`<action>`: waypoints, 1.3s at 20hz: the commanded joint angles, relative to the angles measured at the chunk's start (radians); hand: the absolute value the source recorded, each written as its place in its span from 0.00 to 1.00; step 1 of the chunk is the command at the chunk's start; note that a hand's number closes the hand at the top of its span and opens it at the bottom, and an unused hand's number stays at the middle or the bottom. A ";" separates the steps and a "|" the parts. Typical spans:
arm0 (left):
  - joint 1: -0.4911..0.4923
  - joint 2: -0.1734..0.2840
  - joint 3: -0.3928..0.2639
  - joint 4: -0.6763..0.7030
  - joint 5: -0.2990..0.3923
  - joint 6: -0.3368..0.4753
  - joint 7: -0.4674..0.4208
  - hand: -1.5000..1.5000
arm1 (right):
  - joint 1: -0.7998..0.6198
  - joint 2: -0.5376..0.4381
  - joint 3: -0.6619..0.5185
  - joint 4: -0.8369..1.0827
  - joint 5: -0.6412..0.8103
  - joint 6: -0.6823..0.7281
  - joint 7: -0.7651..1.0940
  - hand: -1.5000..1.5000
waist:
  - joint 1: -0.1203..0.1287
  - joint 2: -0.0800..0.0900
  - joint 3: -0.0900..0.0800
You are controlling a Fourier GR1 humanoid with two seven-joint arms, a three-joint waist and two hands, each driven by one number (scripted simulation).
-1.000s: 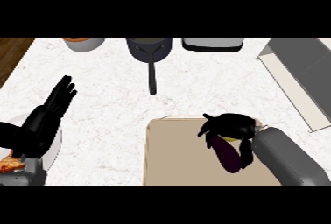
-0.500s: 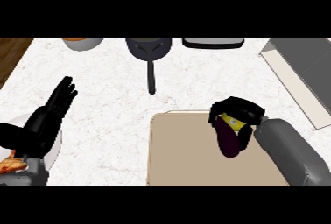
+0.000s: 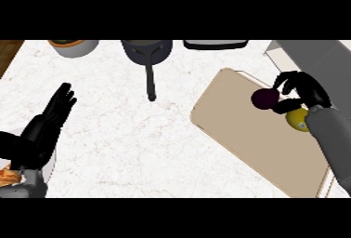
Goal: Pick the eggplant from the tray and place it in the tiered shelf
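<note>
Over at three o'clock, my right hand curls around the eggplant, apparently lifted above the tray (shelf-bound, I judge); my left hand rests open at nine.

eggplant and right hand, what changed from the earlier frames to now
The right hand, curled round the eggplant, has lifted it off the tray toward the view's upper right, where the grey shelf stands. The tray now appears turned diagonally, and a yellow object shows under the wrist. The left hand stays open at the left; the pan is unchanged.
</note>
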 commanded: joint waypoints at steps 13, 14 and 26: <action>-0.052 -0.014 -0.065 -0.019 -0.009 -0.035 -0.004 0.50 | -0.357 -0.179 -0.123 0.195 0.306 -0.697 1.002 1.00 | 0.166 0.048 -0.004; -0.078 -0.010 -0.063 -0.019 0.000 -0.043 0.004 0.50 | -0.393 -0.192 -0.106 0.213 0.345 -0.702 1.056 1.00 | 0.171 0.049 -0.005; -0.113 -0.035 -0.097 0.010 -0.013 -0.046 0.013 0.50 | -0.680 -0.248 -0.031 0.313 0.619 -0.830 1.397 1.00 | 0.204 0.060 0.014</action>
